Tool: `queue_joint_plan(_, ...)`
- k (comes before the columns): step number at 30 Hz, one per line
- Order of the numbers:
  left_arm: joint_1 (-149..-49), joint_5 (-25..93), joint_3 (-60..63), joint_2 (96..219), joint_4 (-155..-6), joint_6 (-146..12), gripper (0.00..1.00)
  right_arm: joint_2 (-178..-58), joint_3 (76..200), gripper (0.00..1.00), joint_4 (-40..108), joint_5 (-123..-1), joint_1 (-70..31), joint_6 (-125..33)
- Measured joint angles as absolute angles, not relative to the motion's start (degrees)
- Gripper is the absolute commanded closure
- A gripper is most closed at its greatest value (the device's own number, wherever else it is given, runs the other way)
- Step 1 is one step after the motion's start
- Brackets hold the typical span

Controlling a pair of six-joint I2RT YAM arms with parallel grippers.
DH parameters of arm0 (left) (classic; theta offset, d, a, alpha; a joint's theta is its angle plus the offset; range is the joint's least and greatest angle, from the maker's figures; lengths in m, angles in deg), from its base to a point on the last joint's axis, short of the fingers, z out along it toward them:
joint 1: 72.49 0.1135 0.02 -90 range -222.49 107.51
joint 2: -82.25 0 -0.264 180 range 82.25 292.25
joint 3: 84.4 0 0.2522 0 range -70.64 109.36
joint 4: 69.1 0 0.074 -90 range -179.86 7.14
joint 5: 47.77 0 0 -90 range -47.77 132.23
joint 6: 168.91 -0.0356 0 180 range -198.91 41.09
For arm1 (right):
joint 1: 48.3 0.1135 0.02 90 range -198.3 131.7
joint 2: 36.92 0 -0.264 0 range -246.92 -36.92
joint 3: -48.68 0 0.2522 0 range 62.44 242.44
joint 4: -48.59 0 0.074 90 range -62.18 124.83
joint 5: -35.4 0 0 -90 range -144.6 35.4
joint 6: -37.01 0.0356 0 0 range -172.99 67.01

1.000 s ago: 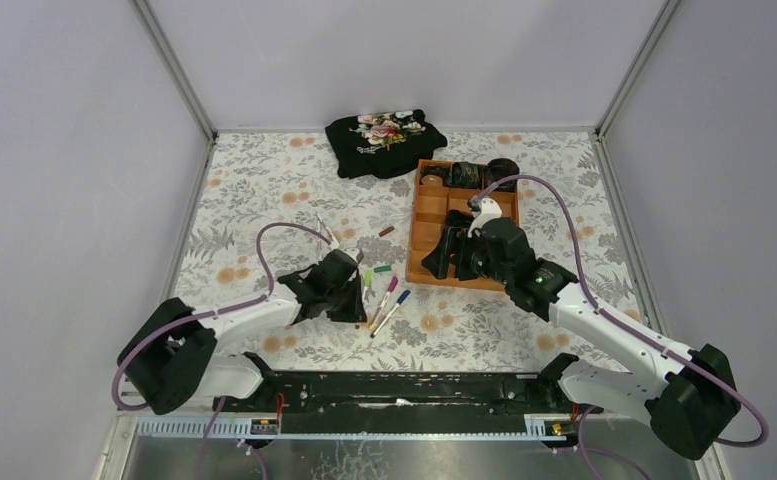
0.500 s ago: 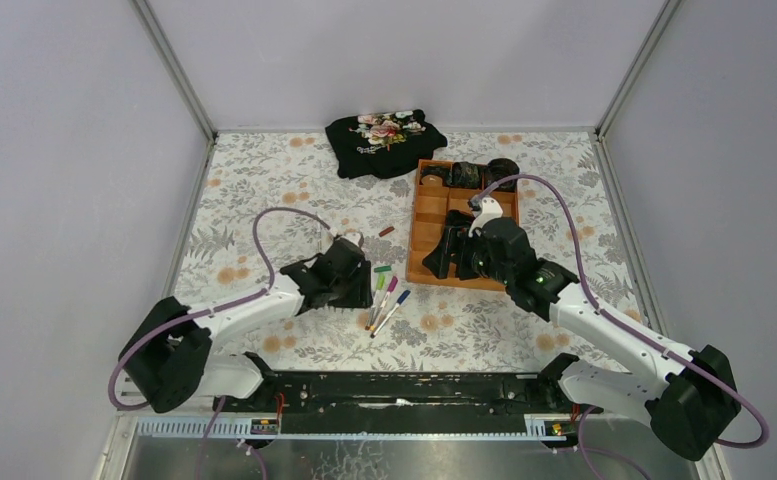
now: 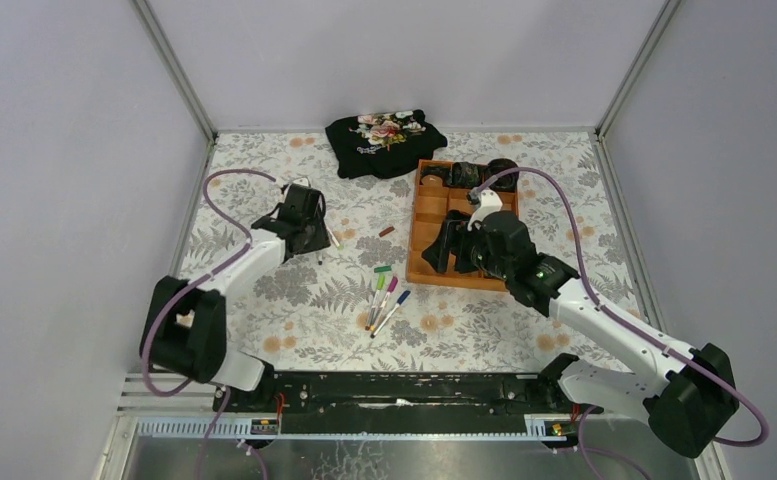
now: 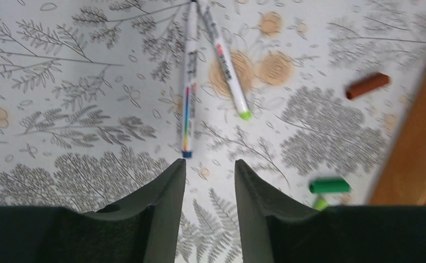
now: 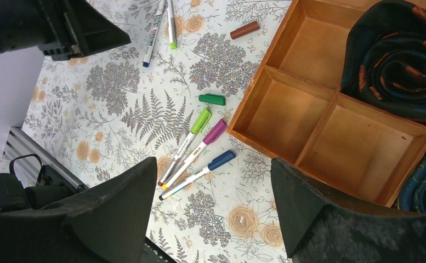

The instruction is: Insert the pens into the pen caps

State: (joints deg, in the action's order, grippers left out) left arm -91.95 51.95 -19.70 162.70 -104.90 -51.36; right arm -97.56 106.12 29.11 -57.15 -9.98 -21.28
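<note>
Two uncapped white pens lie side by side in the left wrist view, one blue-tipped [image 4: 187, 87] and one light-green-tipped [image 4: 229, 71]. My left gripper [image 4: 209, 164] is open and empty just short of them; from above it [image 3: 314, 232] is at the left of the mat. Three capped pens [image 3: 384, 300] lie at the centre, with light green [image 5: 201, 120], magenta [image 5: 215, 131] and blue [image 5: 221, 160] caps. A loose dark green cap [image 5: 211, 99] and a dark red cap [image 5: 245, 29] lie apart. My right gripper [image 5: 213, 181] is open wide and empty above the tray.
An orange wooden tray [image 3: 426, 235] with cells stands right of centre; rolled dark ties [image 5: 397, 60] fill its far cells. A folded black cloth [image 3: 384, 140] lies at the back. The tray's edge [image 4: 413, 142] shows at the right of the left wrist view.
My left gripper has swung from beside the centre pens up and to the left, to the two uncapped pens. The right arm has barely moved.
</note>
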Motion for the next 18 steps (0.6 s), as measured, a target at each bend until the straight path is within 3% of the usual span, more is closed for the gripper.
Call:
queue_joint_plan(5, -88.9, 51.7, -15.8, 171.7, -104.5, -53.7, 0.66, -99.0, 106.3, 0.19, 29.3, -57.3, -10.0, -21.1)
queue_joint_plan(18, -87.3, 51.5, -12.4, 181.5, -104.0, -55.9, 0.82, -102.6, 106.3, 0.19, 31.1, -59.4, -10.3, -20.6)
